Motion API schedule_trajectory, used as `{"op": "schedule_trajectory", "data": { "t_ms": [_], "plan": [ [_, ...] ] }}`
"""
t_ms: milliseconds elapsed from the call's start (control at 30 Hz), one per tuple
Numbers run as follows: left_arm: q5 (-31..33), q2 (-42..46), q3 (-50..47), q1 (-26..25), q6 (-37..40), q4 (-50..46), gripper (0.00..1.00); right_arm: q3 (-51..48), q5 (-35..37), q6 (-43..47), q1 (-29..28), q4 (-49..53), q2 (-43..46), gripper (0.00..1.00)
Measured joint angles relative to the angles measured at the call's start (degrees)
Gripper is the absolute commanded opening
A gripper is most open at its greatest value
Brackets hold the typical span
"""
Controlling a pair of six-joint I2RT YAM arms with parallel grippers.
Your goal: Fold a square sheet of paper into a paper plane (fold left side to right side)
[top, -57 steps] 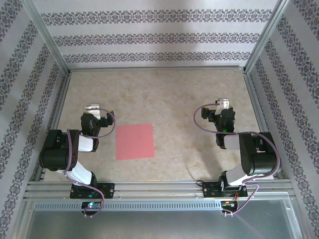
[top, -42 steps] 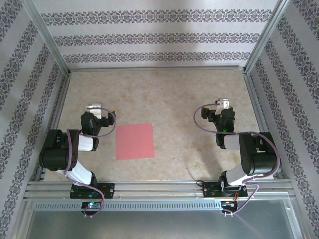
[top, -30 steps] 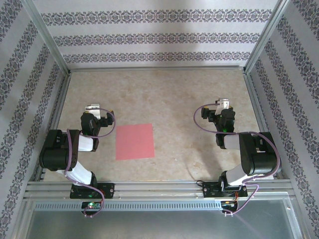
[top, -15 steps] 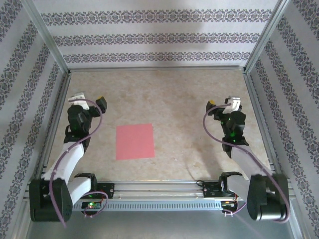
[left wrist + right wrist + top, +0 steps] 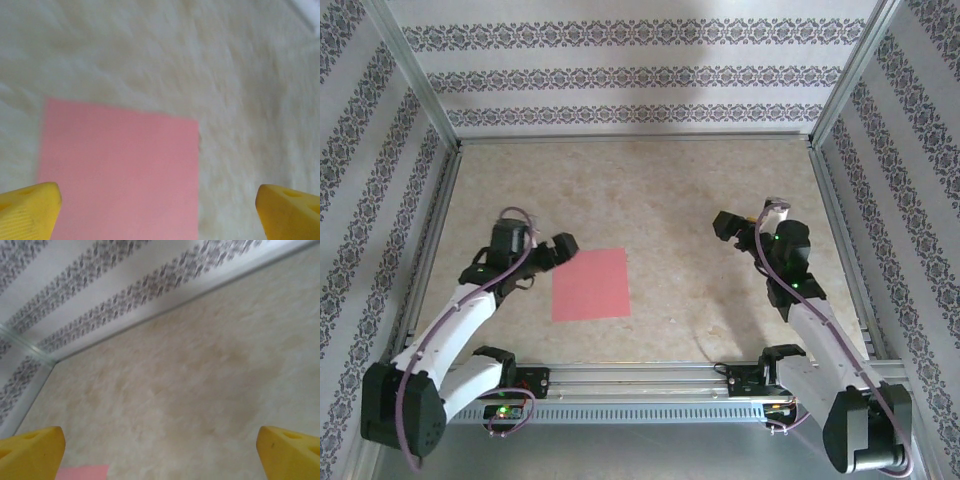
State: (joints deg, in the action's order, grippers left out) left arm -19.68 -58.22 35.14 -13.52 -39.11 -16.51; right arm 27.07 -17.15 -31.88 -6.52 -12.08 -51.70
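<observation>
The square sheet of paper (image 5: 590, 284) lies flat and unfolded on the desk (image 5: 660, 190), just ahead of the left pincer (image 5: 546, 264), whose wrist view looks down between its spread yellow fingertips at the sheet's far corner. That pincer is wide open and holds nothing. It seems aimed at the sheet's left edge, the side that has to be lifted and carried over to the right for the first fold. The right pincer (image 5: 750, 216) is also fully spread and empty. The sheet is well apart from it, off to its left and closer to the arm bases, with only a pink corner at the bottom of its wrist view. It looks to be waiting to steady or receive the far side. Half a second earlier the left pincer was farther back near the left wall, well away from the sheet; it has since swung in close. The right pincer has turned leftward. The sheet has not moved.
</observation>
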Motion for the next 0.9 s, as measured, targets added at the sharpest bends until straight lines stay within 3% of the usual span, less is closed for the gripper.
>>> {"op": "schedule_trajectory", "data": {
  "t_ms": [167,300,900],
  "plan": [
    [-0.3,-10.1,1.0,-11.3,-4.1,1.0,1.0,3.5,0.1,0.5,-5.8,2.1,-5.0,0.98],
    [-0.7,-19.1,3.2,-15.5,-5.4,3.3,1.0,6.2,1.9,1.9,-9.5,3.3,-8.2,0.98],
    [-6.8,-44.8,22.8,-17.7,-4.4,9.3,1.0,11.7,16.0,4.2,-11.9,7.7,-11.5,0.98]
  ]
}}
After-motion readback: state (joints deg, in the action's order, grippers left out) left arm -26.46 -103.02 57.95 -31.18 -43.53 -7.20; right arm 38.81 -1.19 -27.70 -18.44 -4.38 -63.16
